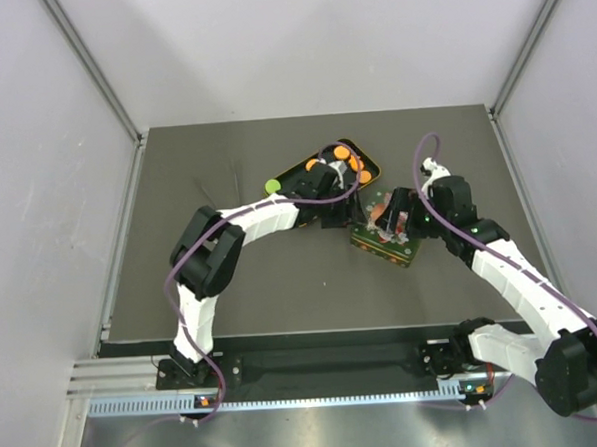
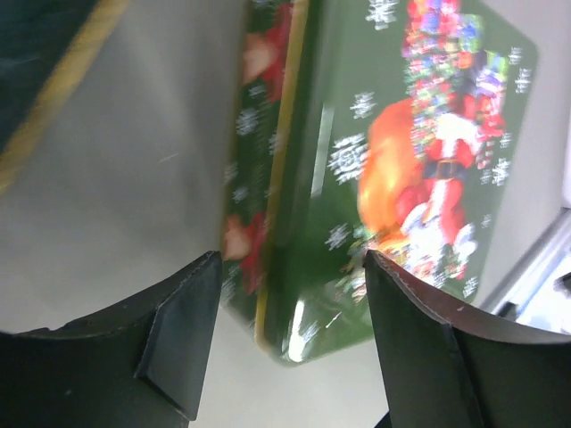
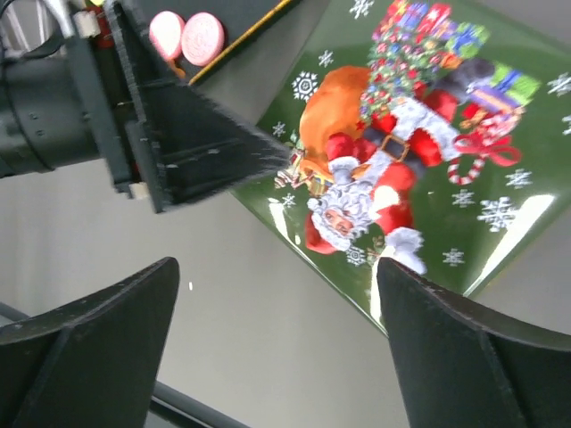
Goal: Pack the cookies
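Near cookies [image 1: 343, 154], Santa-printed green tin [image 3: 446, 227]

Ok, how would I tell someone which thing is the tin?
On the dark table, look just right of centre, on the near side of the black tray of cookies. The tin is the flat green rectangle there, the only thing with a Santa picture.

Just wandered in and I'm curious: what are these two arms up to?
Both arms reach over a green Santa tin lying on the table. The left gripper is open astride its edge; the right gripper hovers open above it. The cookies sit in a black tray behind.
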{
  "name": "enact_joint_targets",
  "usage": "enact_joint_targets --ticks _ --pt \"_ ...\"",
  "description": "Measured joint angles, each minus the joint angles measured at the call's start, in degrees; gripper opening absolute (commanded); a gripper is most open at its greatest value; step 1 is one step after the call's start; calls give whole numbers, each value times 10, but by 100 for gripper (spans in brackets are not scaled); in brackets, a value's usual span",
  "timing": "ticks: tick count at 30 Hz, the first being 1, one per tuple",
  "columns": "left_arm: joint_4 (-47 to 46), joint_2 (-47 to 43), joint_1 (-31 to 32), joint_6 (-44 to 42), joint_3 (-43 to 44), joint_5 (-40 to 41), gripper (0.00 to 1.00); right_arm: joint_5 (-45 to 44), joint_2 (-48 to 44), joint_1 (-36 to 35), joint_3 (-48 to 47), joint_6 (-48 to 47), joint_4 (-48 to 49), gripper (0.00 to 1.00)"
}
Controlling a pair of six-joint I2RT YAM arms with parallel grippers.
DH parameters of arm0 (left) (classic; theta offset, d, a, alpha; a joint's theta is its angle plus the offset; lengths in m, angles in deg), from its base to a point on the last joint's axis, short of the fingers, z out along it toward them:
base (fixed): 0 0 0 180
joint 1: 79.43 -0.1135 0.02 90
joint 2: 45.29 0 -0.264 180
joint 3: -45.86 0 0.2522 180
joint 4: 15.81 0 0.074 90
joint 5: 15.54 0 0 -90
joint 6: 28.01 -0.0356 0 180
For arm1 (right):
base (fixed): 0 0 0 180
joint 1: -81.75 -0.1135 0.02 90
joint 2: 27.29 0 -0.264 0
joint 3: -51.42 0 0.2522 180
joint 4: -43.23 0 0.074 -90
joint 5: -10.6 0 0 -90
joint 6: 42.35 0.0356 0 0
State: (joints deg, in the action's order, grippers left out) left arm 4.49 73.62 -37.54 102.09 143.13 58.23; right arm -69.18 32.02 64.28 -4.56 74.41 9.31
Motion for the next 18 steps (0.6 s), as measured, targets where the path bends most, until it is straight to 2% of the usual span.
enact_joint_targets --ticks 2,8,14,18 --pt "14 -27 -14 -11 -24 9 71 0 0 0 -10 -1 -1 100" --pt "72 -151 -53 -68 -58 42 73 -21 -3 0 -61 -2 10 100" --pt "77 -328 -47 -107 -130 65 73 -46 -25 15 -75 -11 16 100" --pt "81 -412 -47 -120 -194 83 74 -63 -43 24 -75 -18 17 100"
